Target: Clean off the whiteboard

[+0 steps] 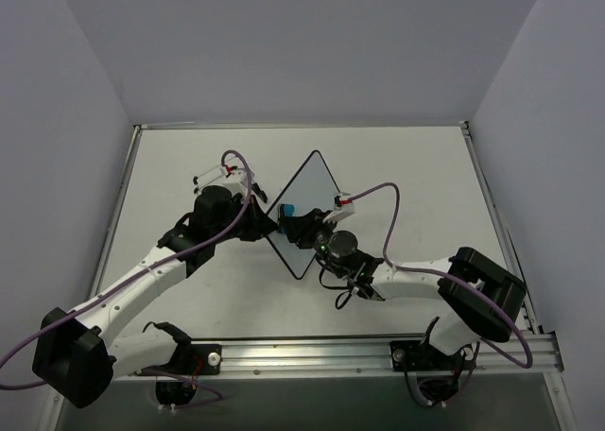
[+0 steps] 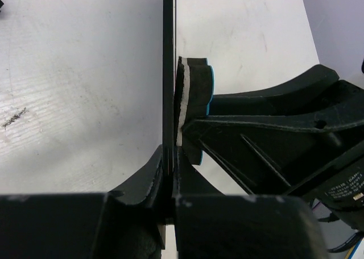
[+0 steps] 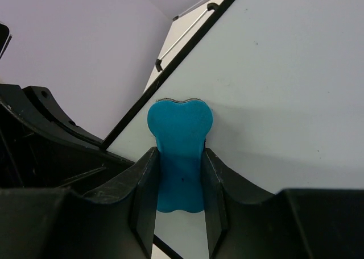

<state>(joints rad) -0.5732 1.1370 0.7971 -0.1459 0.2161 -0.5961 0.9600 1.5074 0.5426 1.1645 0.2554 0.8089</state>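
Right gripper fills the foreground of its wrist view: jaws narrow, closed on the waist of the blue eraser, whose rounded head sticks out beyond the fingertips

- Eraser lies flat on the whiteboard; the left wrist view shows it side-on, its dark felt face touching the board, blue back facing away
- Left gripper: jaws nearly together, pinching the thin black frame of the board, which runs edge-on straight away from that camera
- Position: from above the whiteboard reads as a diamond between the two wrists, over the middle of the worktop; it looks tilted up in the left grip rather than lying flat, though I cannot tell whether a corner rests on the surface
- Eraser sits close to the board's left corner, near the left gripper

Progress (judgement):
- Every part of the white face on view is free of handwriting; only a few faint specks show in the right wrist view
- Strip under the eraser and the right fingers is hidden, so it is unchecked
- Wiping appears largely done; what is left is probably a last pass over the covered corner, then setting board and eraser down

Risk: the board is held by one edge only, so hard pressure could twist it in the left jaws
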